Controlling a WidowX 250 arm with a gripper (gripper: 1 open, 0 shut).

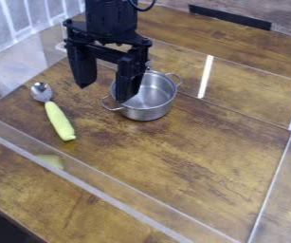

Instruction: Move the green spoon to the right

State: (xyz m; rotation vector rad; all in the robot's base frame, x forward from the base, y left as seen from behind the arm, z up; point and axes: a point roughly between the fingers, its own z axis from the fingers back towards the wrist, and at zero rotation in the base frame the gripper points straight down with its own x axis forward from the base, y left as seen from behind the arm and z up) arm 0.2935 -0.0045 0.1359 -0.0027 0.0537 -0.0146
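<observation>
Looking down at the bench, you see your fingers spread wide and released, pointing downward with nothing between them. Your green spoon lies flat on the wood, below and to the picture's left of them, apart, silver bowl at its far end. A steel pot sits beside the right finger.

Left of the gripper: green spoon, matt yellow-green plastic handle, shiny silver metal bowl. Right below it: pot, polished steel. Underneath: table, dark grained wood. Around: clear glossy walls.
</observation>
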